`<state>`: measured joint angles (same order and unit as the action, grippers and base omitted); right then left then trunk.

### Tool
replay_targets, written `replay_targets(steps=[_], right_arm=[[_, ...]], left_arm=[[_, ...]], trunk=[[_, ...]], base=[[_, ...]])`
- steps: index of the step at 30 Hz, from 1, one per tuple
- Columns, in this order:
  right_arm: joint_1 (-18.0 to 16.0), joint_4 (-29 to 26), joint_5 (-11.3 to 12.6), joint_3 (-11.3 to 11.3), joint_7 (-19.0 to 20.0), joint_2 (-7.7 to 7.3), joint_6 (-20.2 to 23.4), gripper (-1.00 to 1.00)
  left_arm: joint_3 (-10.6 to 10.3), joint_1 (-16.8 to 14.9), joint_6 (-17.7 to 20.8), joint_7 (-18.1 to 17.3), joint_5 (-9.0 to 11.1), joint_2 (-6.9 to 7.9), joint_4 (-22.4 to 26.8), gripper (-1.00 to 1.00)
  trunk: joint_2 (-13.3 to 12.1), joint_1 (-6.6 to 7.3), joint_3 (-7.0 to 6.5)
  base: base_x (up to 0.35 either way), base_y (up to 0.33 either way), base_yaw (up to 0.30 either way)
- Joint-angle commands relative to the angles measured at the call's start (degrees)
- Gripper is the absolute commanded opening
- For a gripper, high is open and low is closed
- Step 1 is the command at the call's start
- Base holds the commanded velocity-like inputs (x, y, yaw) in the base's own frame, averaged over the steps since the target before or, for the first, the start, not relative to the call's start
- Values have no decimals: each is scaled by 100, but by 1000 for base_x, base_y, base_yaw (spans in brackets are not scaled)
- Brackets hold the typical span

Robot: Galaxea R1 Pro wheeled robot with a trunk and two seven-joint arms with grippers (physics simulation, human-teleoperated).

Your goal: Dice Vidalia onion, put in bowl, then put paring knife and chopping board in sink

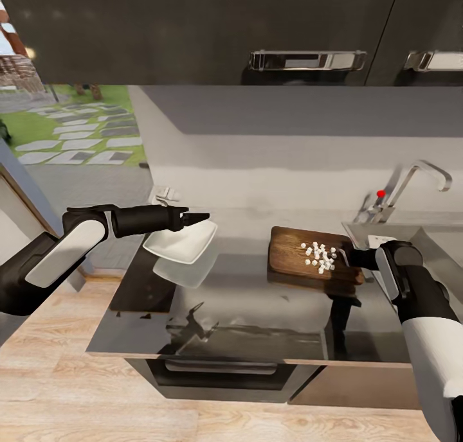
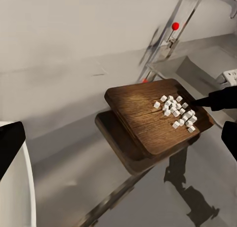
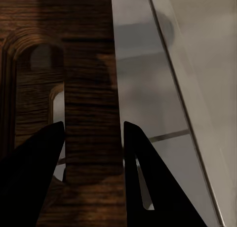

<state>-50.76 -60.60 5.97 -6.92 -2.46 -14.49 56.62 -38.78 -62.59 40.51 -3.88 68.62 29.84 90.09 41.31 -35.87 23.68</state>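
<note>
Chopping board point(image 1: 302, 256) lifted above the glossy countertop point(image 1: 257, 313), just left of the sink point(image 1: 386, 233), diced onion point(image 1: 319, 256) piled on it, right gripper point(image 3: 91, 138) pinching the board's slot-handle end, left gripper point(image 1: 196, 218) open and empty over the bowl (standing on the countertop), left of the board

You have one chopping board point(image 1: 308, 257) above the surface point(image 1: 257, 313), and one white bowl point(image 1: 181, 243) at its nine o'clock. On the board lies one cluster of diced onion point(image 1: 319, 256); roughly twenty small white cubes, too tight for an exact count. One sink point(image 1: 411, 236) sits at three o'clock, with one tap point(image 1: 411, 185) and one red knob point(image 1: 381, 193). Two cabinet handles point(image 1: 307, 60) hang at twelve o'clock.
</note>
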Motion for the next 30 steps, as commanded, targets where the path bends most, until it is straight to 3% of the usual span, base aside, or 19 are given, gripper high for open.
replay_targets(steps=[1,30], right_arm=[[-4,-4,53,-3,-27,-1,22,-100],[-4,-5,53,-3,-27,-1,28,-100]], left_arm=[[-7,-8,9,-16,-4,4,0,100],[-7,-8,9,-16,-3,4,0,100]], trunk=[[6,-2,1],[6,-2,-147]], base=[[0,0,0],[0,0,0]])
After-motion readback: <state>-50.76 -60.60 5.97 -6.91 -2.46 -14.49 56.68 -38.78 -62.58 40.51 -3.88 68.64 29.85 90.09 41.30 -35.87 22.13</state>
